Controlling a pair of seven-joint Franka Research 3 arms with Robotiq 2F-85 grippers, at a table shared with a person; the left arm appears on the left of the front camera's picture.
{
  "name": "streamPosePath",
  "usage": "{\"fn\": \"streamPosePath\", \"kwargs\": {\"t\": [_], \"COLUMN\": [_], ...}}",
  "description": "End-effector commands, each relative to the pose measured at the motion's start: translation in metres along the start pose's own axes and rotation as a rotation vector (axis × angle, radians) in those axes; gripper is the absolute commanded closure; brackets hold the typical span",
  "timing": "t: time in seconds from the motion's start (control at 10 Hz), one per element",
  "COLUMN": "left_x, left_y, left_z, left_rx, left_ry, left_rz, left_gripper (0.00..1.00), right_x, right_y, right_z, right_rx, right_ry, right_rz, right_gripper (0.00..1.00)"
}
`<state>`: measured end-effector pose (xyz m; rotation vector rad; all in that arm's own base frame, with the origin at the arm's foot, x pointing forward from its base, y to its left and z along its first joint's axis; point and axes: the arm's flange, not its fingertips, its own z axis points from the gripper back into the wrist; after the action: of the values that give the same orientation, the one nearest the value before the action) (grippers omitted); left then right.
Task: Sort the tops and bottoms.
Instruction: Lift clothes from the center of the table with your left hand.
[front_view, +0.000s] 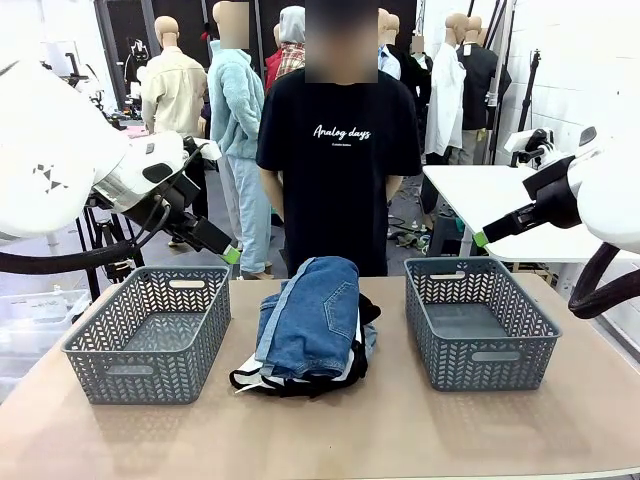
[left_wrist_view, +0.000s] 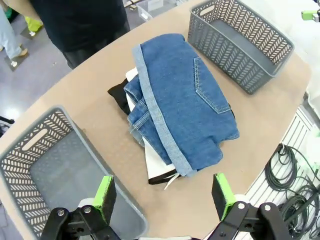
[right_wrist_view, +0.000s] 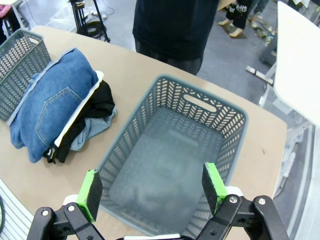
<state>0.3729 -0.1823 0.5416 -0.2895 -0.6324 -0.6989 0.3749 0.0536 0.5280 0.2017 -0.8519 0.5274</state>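
Front view: a pile (front_view: 310, 335) of folded clothes is seen in the middle of the table (front_view: 400, 430), between the left basket (front_view: 140, 375) and the right basket (front_view: 485, 365), touching neither. A person (front_view: 340, 150) stands at the far side.
Pile: dark jeans (front_view: 318, 305) lie uppermost. A white top (left_wrist_view: 155, 165) with black trim, a black top (right_wrist_view: 102, 100) and pale jeans (right_wrist_view: 92, 132) are stacked beneath, with only their edges shown.
Baskets: nothing is held in either.
Left gripper (left_wrist_view: 163, 196): held high by the left basket and aimed down towards the pile, jaws spread wide, nothing grasped.
Right gripper (right_wrist_view: 152, 189): held high over the right basket, jaws spread wide, nothing grasped.
Step in hand: judged to be the very start, as no garment has been sorted yet.
Next move: the dark jeans would likely have to be taken first, being on top. A pinch on a fold of denim alone is called for, so that the layers below are not dragged along.
Unsettled: which basket is meant for tops and which for bottoms cannot be told.
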Motion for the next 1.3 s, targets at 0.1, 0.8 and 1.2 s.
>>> {"fn": "streamPosePath", "kwargs": {"t": [0.1,0.8,1.2], "left_x": [0.013,0.068,0.091], "left_y": [-0.038,-0.089,-0.079], "left_z": [-0.005,-0.094,-0.131], "left_rx": [-0.186,-0.206,-0.121], "left_ry": [-0.009,0.268,0.334], "left_rz": [0.026,0.184,0.204], "left_gripper": [0.00,0.00,0.00], "right_x": [-0.001,-0.001,-0.001], "right_y": [0.000,0.000,0.000], "right_z": [-0.002,-0.002,-0.002], "right_rx": [0.002,0.002,0.002], "right_ry": [-0.010,-0.010,-0.010], "right_rz": [-0.008,-0.008,-0.008], "right_gripper": [0.00,0.00,0.00]}}
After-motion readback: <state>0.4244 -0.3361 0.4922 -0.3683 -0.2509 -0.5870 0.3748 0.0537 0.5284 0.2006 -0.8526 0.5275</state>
